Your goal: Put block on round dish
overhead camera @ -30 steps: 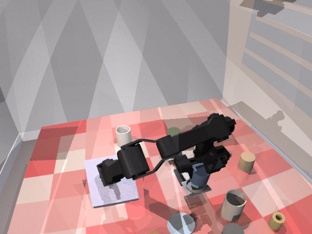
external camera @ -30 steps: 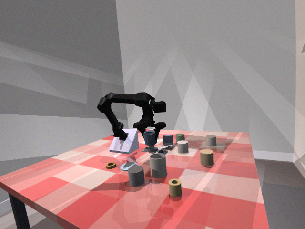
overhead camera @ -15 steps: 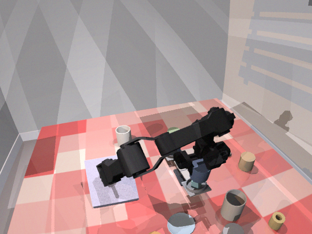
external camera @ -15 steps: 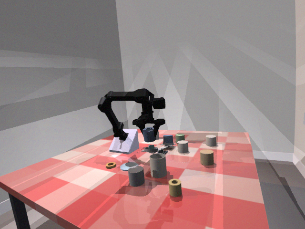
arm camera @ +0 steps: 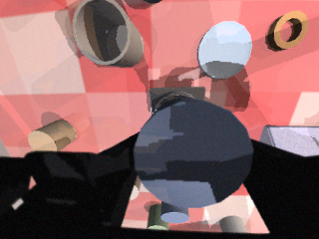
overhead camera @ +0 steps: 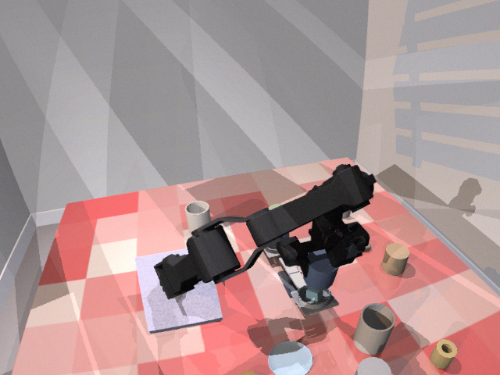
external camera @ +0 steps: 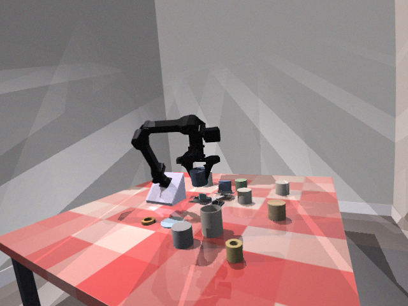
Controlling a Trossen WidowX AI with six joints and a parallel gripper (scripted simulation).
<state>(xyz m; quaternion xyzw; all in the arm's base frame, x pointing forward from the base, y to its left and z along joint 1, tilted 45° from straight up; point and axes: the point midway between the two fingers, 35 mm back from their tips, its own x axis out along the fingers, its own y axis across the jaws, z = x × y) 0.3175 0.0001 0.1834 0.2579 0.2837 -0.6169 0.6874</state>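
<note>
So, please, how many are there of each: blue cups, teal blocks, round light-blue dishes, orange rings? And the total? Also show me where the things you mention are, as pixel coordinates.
Blue cups (overhead camera: 320,274) (external camera: 199,178) (arm camera: 193,154): 2
Teal block (overhead camera: 313,294) (external camera: 202,196): 1
Round light-blue dish (overhead camera: 290,358) (external camera: 170,223) (arm camera: 225,49): 1
Orange ring (overhead camera: 247,373) (external camera: 147,223) (arm camera: 277,36): 1
Total: 5

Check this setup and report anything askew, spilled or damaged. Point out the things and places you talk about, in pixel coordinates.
Nothing looks spilled or damaged. The hand (overhead camera: 301,262) (external camera: 199,173) grips a blue cup (overhead camera: 320,272) (external camera: 199,178) (arm camera: 193,154) above the teal block (overhead camera: 314,294) (external camera: 202,196), as the task would have it.

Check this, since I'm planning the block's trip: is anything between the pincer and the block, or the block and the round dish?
The blue cup, held in the pincer, hangs above the block, in the way. Nothing visible stands between block and dish.
</note>
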